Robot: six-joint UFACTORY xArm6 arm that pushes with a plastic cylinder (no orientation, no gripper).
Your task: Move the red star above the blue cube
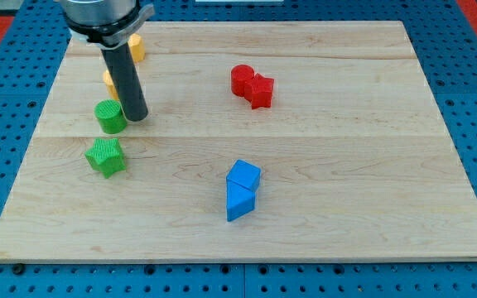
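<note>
A red star point(260, 90) lies at the upper middle of the wooden board point(346, 165), touching a red round block point(243, 79) on its left. A blue cube point(244, 176) sits at the lower middle, touching a blue wedge block point(238, 202) just below it. The red star is up and slightly right of the blue cube, well apart from it. My tip point(135, 117) is at the board's upper left, right beside a green cylinder point(110, 116), far left of the red star.
A green star point(106, 156) lies below the green cylinder. Two yellow blocks sit behind the rod, one point(137, 47) near the top edge and one point(108, 81) partly hidden by it. Blue pegboard point(470, 50) surrounds the board.
</note>
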